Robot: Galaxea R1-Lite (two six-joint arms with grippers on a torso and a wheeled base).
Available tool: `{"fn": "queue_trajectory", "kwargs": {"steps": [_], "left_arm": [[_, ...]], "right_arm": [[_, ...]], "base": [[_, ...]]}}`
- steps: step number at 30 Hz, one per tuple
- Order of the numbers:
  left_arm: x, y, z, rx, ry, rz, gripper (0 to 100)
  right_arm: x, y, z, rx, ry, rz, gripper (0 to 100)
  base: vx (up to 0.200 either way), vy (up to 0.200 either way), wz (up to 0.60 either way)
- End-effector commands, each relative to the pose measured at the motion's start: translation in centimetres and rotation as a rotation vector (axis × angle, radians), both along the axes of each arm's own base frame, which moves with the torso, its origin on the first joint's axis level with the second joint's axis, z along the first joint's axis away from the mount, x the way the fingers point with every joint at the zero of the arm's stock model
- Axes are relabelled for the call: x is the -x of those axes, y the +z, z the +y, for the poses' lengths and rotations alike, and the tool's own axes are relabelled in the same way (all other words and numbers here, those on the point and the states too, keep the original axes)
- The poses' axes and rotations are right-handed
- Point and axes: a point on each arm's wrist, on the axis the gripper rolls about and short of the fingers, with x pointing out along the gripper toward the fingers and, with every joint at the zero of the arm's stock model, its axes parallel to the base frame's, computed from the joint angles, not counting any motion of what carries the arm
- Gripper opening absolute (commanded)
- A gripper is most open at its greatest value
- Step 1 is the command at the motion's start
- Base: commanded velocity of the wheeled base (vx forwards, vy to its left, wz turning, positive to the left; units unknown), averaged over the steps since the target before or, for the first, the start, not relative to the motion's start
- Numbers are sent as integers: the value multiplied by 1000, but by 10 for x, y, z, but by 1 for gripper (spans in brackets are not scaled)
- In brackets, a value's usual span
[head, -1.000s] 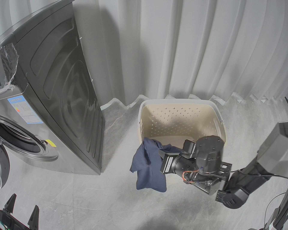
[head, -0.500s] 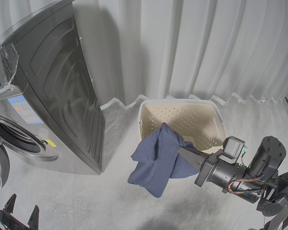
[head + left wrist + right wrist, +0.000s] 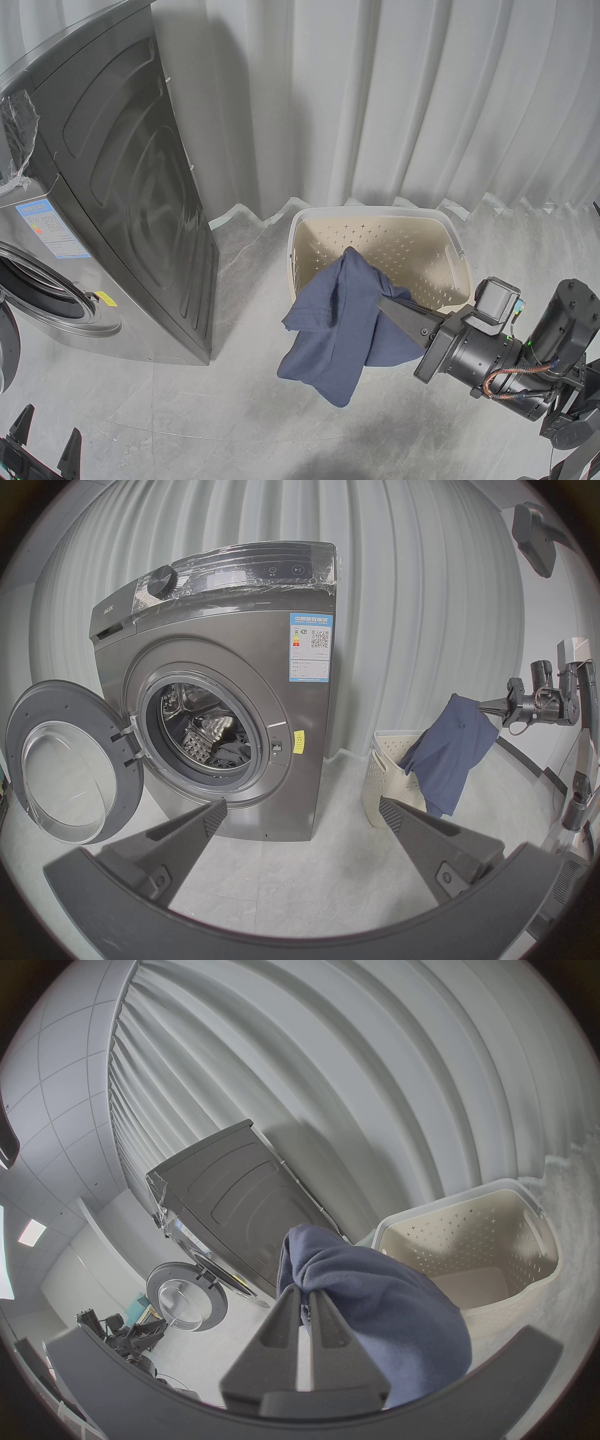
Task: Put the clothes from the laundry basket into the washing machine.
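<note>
A navy blue garment (image 3: 334, 325) hangs in the air over the front left corner of the cream laundry basket (image 3: 375, 212), draping down outside its wall. My right gripper (image 3: 382, 304) is shut on the garment's top fold; the right wrist view has the fingers (image 3: 304, 1297) pinched on the cloth (image 3: 381, 1316). The grey washing machine (image 3: 119, 187) stands to the left, its round door (image 3: 62, 761) swung open and a dark item lying in the drum (image 3: 209, 730). My left gripper (image 3: 47, 437) is low at the near left, open and holding nothing, facing the drum (image 3: 301, 805).
White curtains (image 3: 406, 100) hang behind the basket and the machine. Bare grey floor (image 3: 206, 400) lies between the basket and the machine's front. The basket's inside (image 3: 481, 1260) shows only its perforated walls and floor.
My right arm has drawn back to the right and lifted the navy garment from low at the basket's front to above the rim. The left gripper has stayed still.
</note>
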Motion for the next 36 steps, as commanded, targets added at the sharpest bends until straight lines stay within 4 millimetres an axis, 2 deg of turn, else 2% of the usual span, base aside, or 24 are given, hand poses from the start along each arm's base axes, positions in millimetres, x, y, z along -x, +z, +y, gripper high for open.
{"fn": "queue_trajectory", "kwargs": {"steps": [1, 8, 26, 36], "left_arm": [[0, -4, 0, 0, 0, 2, 100], [0, -4, 0, -4, -2, 1, 100], [0, -5, 0, 8, 1, 2, 100], [0, -5, 0, 5, 4, 2, 100]], "right_arm": [[1, 2, -1, -5, 0, -6, 0], [2, 3, -1, 3, 1, -47, 0], [5, 5, 1, -7, 18, -57, 0], [9, 8, 1, -15, 28, -67, 0]], "base": [[0, 0, 0], [0, 0, 0], [-200, 0, 0], [0, 20, 0]]}}
